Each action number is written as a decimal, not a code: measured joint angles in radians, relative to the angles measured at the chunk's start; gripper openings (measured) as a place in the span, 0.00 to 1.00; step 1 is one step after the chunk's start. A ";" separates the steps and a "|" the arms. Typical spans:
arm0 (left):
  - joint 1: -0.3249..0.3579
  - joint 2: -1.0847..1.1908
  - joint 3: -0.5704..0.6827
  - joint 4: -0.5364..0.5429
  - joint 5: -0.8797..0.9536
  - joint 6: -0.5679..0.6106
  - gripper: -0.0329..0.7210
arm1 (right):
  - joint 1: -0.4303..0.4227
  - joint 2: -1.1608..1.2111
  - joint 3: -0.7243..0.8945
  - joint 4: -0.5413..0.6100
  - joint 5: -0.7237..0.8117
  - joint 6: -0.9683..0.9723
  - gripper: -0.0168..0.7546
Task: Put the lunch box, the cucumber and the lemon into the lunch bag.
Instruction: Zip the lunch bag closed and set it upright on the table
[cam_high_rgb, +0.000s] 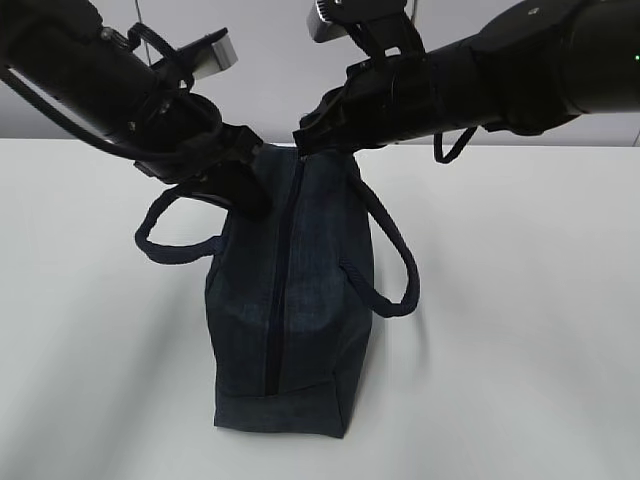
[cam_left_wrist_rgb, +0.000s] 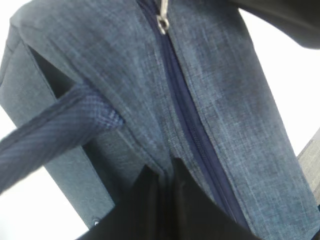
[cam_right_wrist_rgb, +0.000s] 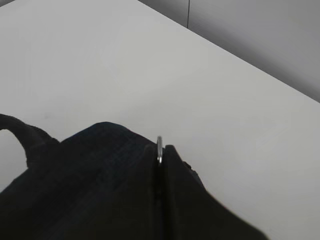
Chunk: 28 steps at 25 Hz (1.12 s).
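Dark navy lunch bag (cam_high_rgb: 300, 300) standing on the white table (cam_high_rgb: 520, 300), zipper (cam_high_rgb: 283, 290) closed along its top, left gripper (cam_high_rgb: 243, 175) fingers pinched together on the bag fabric, right gripper (cam_high_rgb: 303, 138) fingers closed around the silver ring pull (cam_right_wrist_rgb: 159, 149) at the far end

Bag zipped, contents unseen
The lunch bag (cam_high_rgb: 300, 300) hides its inside; the left claw (cam_left_wrist_rgb: 167, 200) shows only as a dark blur, cut off below.
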 joint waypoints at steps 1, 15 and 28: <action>0.000 0.000 0.000 0.000 0.010 0.003 0.04 | 0.000 0.000 0.000 0.000 0.000 0.000 0.02; 0.000 -0.079 0.000 0.032 0.139 0.005 0.03 | 0.000 0.000 -0.033 0.000 0.020 -0.007 0.02; 0.000 -0.203 0.000 0.067 0.239 0.005 0.03 | 0.003 0.000 -0.038 0.006 0.050 -0.007 0.02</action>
